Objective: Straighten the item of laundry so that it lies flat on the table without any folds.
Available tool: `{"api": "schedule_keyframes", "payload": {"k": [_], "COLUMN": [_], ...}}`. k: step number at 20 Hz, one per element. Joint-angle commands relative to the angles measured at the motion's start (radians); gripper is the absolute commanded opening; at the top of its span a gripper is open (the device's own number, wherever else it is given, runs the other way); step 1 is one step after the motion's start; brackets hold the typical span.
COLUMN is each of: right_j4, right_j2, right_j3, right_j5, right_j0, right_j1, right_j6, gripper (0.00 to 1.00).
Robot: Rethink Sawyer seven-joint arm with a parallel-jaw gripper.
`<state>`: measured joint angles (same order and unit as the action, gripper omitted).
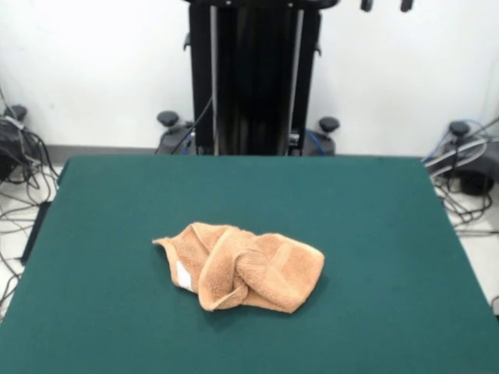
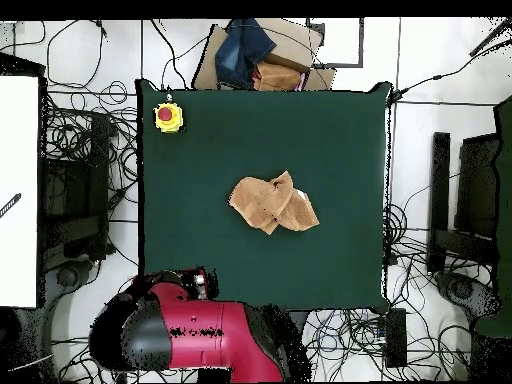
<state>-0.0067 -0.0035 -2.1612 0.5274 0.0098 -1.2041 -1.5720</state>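
The tan-orange towel (image 1: 242, 266) lies crumpled in a loose heap near the middle of the dark green table (image 1: 374, 210), with several folds lapping over each other. Its small white label (image 1: 184, 275) shows on the left side. In the overhead view the towel (image 2: 272, 203) sits at the centre of the table (image 2: 200, 250). My gripper (image 1: 386, 5) shows only as two dark tips at the top edge, set apart, high above and far behind the towel. It holds nothing. The red arm (image 2: 190, 335) reaches in over the table's edge.
A red button on a yellow box (image 2: 168, 116) stands at one table corner. A cardboard box with blue cloth (image 2: 265, 55) lies on the floor beyond the table. The black pedestal (image 1: 253, 78) stands behind the far edge. Cables cover the floor around.
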Motion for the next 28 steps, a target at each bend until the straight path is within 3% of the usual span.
{"api": "schedule_keyframes", "payload": {"k": [1,15,22,28], "right_j4": [-0.045,-0.035,-0.103,-0.127], "right_j2": [-0.021,-0.029,-0.058,-0.049], "right_j3": [-0.089,-0.136,-0.111,-0.126], "right_j5": [-0.155,-0.238,-0.206,-0.220], "right_j0": [0.028,0.035,0.058,0.024], "right_j1": [0.075,0.100,0.113,0.100], "right_j6": [-0.220,-0.183,-0.140,-0.130], "gripper": [1.00,1.00,1.00,1.00]}}
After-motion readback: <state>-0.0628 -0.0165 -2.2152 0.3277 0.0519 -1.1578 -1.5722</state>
